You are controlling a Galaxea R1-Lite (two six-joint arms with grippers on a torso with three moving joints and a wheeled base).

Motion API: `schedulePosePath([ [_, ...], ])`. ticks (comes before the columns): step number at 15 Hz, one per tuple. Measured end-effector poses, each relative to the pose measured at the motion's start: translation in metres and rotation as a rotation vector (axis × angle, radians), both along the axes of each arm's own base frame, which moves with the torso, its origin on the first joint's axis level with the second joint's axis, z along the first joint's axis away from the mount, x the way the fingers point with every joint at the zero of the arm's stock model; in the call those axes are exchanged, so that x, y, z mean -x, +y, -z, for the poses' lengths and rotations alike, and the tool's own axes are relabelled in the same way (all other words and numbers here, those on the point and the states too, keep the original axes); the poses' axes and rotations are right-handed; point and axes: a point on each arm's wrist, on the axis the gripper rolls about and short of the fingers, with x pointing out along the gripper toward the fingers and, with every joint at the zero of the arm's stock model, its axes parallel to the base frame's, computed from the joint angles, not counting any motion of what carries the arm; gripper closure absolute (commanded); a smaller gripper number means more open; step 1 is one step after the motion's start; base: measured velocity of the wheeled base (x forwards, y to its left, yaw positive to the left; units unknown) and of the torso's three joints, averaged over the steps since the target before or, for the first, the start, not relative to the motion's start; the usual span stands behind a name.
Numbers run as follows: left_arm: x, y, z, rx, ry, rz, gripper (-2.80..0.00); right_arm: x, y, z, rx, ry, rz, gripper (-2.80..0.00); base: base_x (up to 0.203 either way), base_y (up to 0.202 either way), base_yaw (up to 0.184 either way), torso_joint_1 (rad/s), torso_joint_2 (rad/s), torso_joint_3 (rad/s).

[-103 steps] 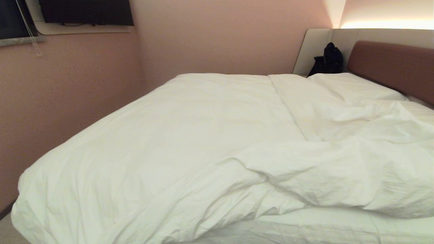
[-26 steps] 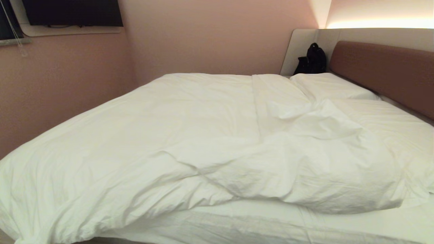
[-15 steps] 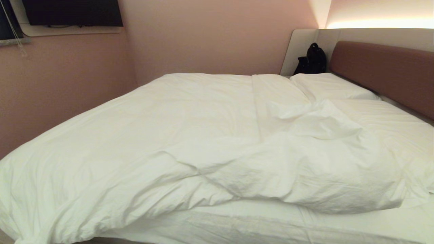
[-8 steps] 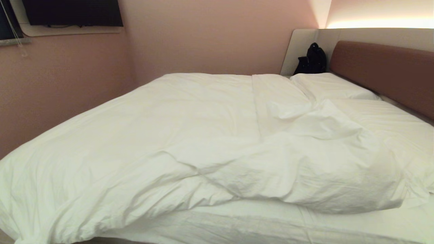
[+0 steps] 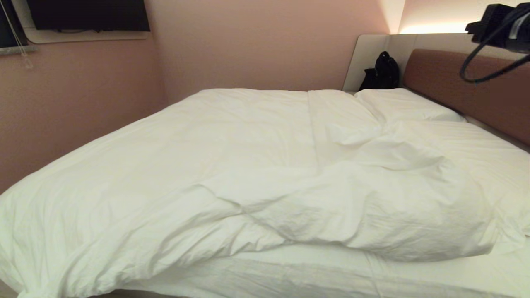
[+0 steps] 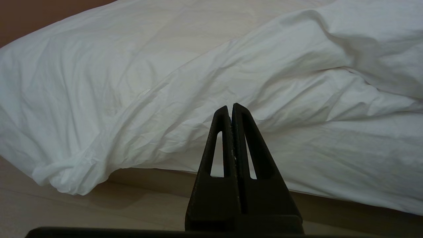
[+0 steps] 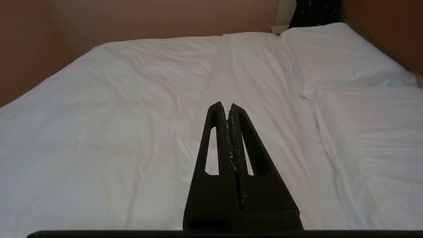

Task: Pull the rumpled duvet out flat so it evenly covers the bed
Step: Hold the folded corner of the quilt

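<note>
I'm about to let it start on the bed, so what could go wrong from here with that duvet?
1. Both the right gripper and left gripper are shut, so neither can pinch the duvet until it opens.
2. The bunched fold lies over the white mattress sheet; a low grab might catch the sheet too.
3. The right arm is high near the headboard, and its hanging cable might snag.

**Soft cloth, matt walls**

The duvet is matt white cloth, creased and puffy. The headboard looks like smooth padded fabric. Both grippers' fingers look like matt black plastic. The wall is finely textured.
</note>
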Motion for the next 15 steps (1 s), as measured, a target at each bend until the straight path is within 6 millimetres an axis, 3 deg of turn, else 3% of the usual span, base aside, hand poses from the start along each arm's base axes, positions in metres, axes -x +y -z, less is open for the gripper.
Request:
schedulePosePath([
  [3,0.000,0.000,0.000,0.000,0.000,0.000,0.00,-0.046,0.020,0.026,-0.033,0.157,0.003,0.00,0.000,0.000,0.000,0.000,0.00,0.000],
  [7,0.000,0.000,0.000,0.000,0.000,0.000,0.00,-0.061,0.038,0.064,-0.077,0.400,0.046,0.00,0.000,0.000,0.000,0.000,0.00,0.000],
  [8,0.000,0.000,0.000,0.000,0.000,0.001,0.00,-0.060,0.039,0.071,-0.091,0.447,0.060,-2.80,0.000,0.000,0.000,0.000,0.00,0.000],
  [15,0.000,0.000,0.000,0.000,0.000,0.001,0.00,-0.043,0.043,0.101,-0.114,0.676,0.113,-2.80,0.000,0.000,0.000,0.000,0.00,0.000],
])
